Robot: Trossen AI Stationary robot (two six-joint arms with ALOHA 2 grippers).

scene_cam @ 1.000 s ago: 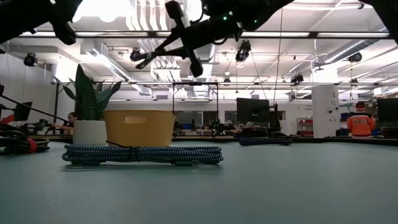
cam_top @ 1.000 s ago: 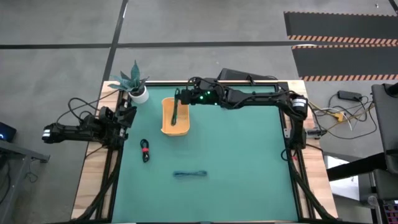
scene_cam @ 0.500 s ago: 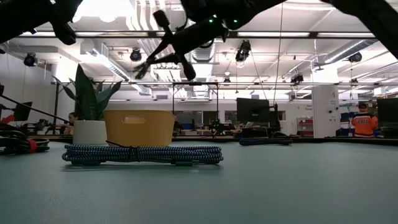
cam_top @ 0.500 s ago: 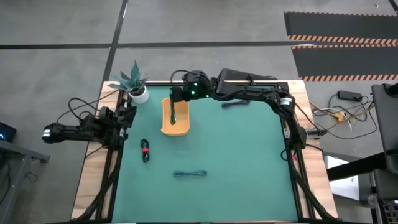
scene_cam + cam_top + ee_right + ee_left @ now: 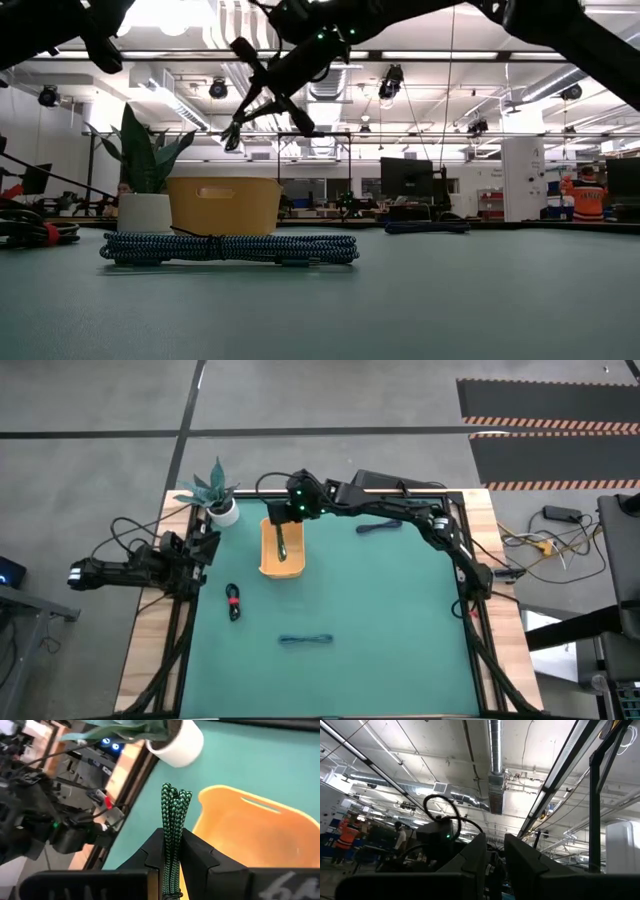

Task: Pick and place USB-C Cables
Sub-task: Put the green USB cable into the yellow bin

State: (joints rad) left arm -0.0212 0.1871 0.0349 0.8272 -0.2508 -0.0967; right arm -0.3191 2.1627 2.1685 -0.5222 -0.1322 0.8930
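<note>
The dark green cable bundle [image 5: 172, 815] sits in my shut right gripper [image 5: 171, 865], in the air over the yellow tray [image 5: 268, 560], also seen in the right wrist view [image 5: 250, 835]. In the high view the green cable [image 5: 281, 542] shows above the tray's inside. The teal-blue cable [image 5: 305, 639] and the black-with-red cable [image 5: 233, 601] lie flat on the green mat. The blue-purple cable [image 5: 378, 526] lies near the far edge. My left gripper [image 5: 494, 865] is parked off the table's left edge, fingers close together. My right gripper pinches the dark green cable bundle between its two fingers, several strands together. The looped end [image 5: 175, 795] sticks out past the fingertips. The fingers reach in from the table's far right, slanting down. The bundle [image 5: 245, 115] is lifted clear, tilted above the tray.
A potted plant in a white pot [image 5: 222, 508] stands just left of the tray at the far left corner. The left arm [image 5: 140, 568] lies along the left edge. Open mat spreads over the table's right half and near side.
My right gripper has moved toward the table's left with the green cable, staying above the tray, and has dropped a little. It has stayed shut on the bundle. The other cables have not moved.
</note>
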